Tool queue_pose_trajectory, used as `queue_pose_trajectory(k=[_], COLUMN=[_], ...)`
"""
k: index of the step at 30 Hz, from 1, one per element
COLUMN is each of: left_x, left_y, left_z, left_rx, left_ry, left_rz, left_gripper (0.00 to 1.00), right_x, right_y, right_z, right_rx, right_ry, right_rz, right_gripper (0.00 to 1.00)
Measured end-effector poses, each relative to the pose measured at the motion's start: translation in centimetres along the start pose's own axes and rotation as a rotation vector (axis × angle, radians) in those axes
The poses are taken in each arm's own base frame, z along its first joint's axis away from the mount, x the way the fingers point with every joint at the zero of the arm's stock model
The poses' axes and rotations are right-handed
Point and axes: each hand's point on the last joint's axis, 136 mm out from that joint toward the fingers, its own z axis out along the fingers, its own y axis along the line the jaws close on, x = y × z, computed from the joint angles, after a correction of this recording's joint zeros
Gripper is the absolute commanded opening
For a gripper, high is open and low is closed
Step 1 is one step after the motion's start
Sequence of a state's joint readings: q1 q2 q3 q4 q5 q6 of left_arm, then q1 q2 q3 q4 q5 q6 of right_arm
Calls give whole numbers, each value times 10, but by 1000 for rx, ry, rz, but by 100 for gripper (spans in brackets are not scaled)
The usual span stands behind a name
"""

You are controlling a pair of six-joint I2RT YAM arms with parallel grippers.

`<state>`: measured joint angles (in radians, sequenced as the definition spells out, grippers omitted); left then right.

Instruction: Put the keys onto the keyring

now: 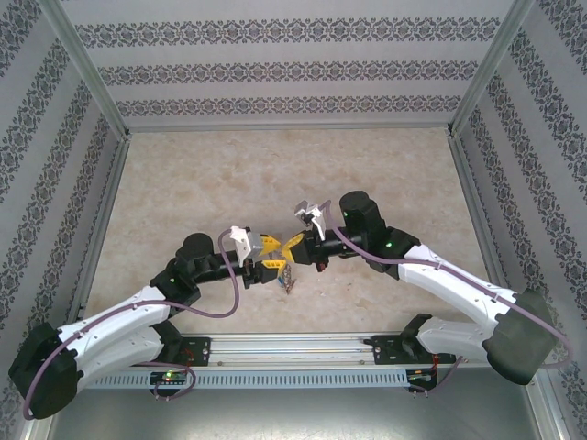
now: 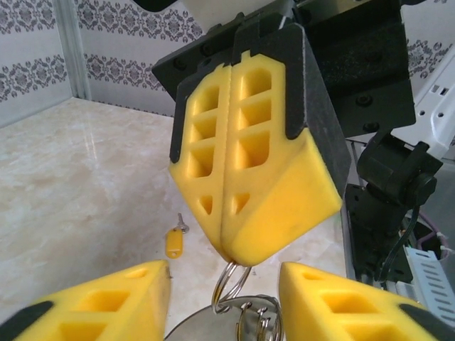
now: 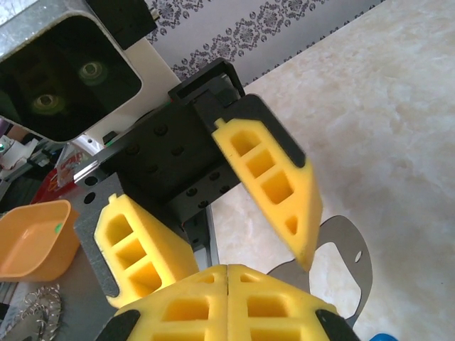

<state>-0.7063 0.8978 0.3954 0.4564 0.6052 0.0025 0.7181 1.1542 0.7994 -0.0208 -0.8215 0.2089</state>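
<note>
Over mid-table, my right gripper [image 2: 229, 245] is clamped on a wire loop of the keyring [image 2: 234, 321], my left gripper [image 1: 275, 254] spread around it; a yellow key [image 2: 173, 242] lies on the tabletop [image 2: 71, 177] beyond.

The left hand [image 1: 269, 254] and the right hand [image 1: 300, 246] are meeting over the table [image 1: 275, 156], with the keyring [image 1: 287, 280] hanging just under them.

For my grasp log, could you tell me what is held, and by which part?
The right gripper pinches the keyring by its small wire loop; the left gripper is open, holding nothing.
</note>
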Motion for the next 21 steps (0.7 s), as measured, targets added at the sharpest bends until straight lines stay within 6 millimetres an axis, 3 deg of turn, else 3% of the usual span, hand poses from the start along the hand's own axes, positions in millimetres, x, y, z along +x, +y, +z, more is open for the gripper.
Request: queue_pose_trajectory(k=[7,10,19,21], left_x=[0,0,6,10], left_y=[-1,-2,-4,-4], left_z=[0,0,-1,-2], left_rx=[5,11,16,13], left_ry=[3,6,31,47], left_rz=[14,10,-1,-11], left_gripper=[16,0,0,0], right_x=[1,1,-1,-1], right_y=[0,0,2,3], right_z=[0,0,-3,-6], right_rx=[2,3,6,31], right_ry=[6,6,-2,-5], right_rz=[3,1,-13,-34], right_gripper=[0,0,0,11])
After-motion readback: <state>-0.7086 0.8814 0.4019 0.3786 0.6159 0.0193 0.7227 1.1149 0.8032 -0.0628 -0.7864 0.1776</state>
